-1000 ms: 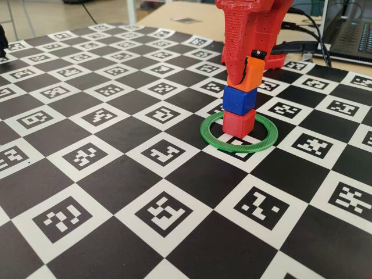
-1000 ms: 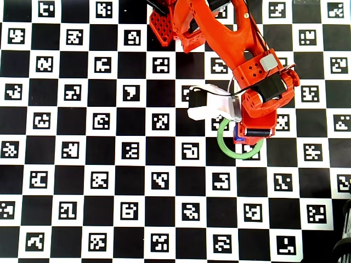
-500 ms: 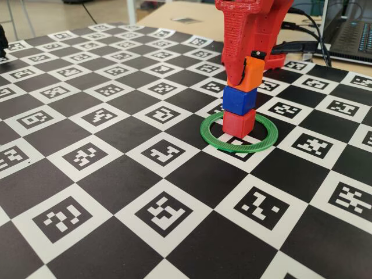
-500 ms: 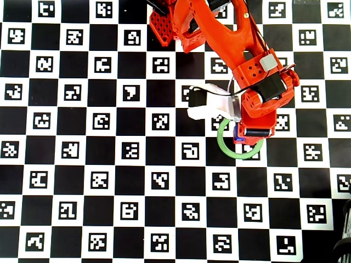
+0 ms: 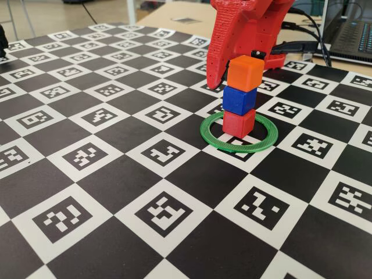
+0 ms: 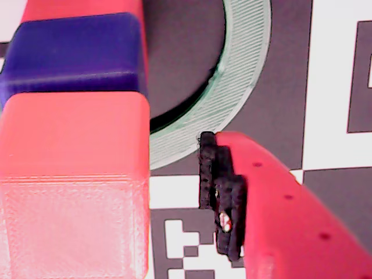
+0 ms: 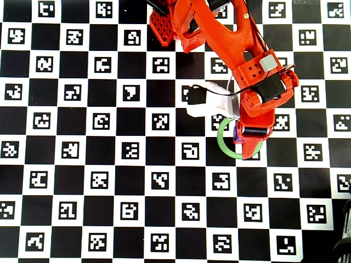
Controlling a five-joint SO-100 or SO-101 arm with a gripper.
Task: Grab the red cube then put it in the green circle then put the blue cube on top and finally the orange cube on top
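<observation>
In the fixed view three cubes stand stacked inside the green circle: the red cube at the bottom, the blue cube on it, the orange cube on top. My red gripper is open around the orange cube, with one finger swung out to the left and apart from it. In the wrist view the orange cube fills the left side, with the blue cube beyond it. A padded finger stands off it with a gap. From overhead the gripper hides most of the stack.
The table is a black-and-white checkerboard of printed markers. The arm's base stands at the top of the overhead view. A laptop and cables lie beyond the board's far right edge.
The gripper has opened: its left finger swung away from the orange cube, which stays resting on the blue cube. The stack and the ring have not moved.
</observation>
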